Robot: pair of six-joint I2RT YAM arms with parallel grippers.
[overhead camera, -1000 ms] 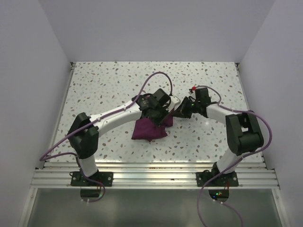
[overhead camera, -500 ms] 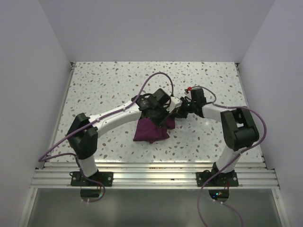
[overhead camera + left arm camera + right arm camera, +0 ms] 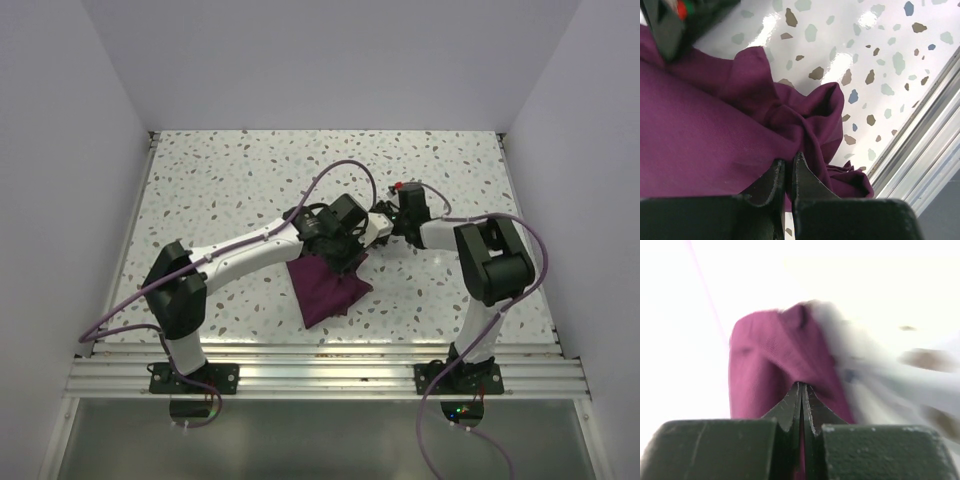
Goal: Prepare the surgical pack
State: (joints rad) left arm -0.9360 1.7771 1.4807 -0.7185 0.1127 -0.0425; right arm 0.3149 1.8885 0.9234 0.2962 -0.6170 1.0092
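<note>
At the near edge, the two arm bases are seen bolted to a metal rail (image 3: 320, 372), beyond which the speckled counter (image 3: 220, 180) extends. The surgical pack (image 3: 326, 286) is found as a crumpled plum-purple cloth bundle lying on the near-central part of the counter, tilted, with its far end drawn up under the arms. No tray, instruments or gauze can be made out. Just beyond the bundle's far edge, the left end effector (image 3: 348, 244) is seen with its fingers nearly together, and a fold of the cloth is pinched between the tips in the left wrist view. Close to its right and slightly farther, the right end effector (image 3: 386, 222) is closed completely; purple cloth is shown right at its tips in the blurred right wrist view, but whether any is gripped cannot be told.
</note>
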